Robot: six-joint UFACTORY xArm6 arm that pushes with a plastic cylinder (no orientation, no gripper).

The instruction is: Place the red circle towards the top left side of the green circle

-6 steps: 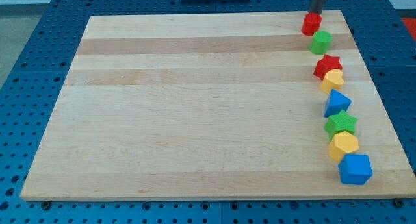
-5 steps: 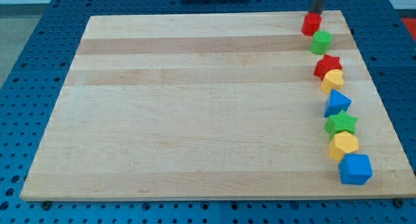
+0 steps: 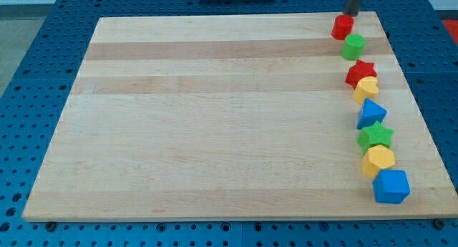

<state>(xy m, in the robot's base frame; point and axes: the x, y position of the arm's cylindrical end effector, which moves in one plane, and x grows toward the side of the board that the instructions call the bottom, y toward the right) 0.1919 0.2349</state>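
So the small red circle block (image 3: 343,26) sits right up against the top left of the small green circle block (image 3: 353,46), near the top right corner of the pale wooden surface (image 3: 215,118). My tip (image 3: 353,13) is just above and a bit right of that green circle's red neighbour, looks barely apart from it. No hand here, just the rod.
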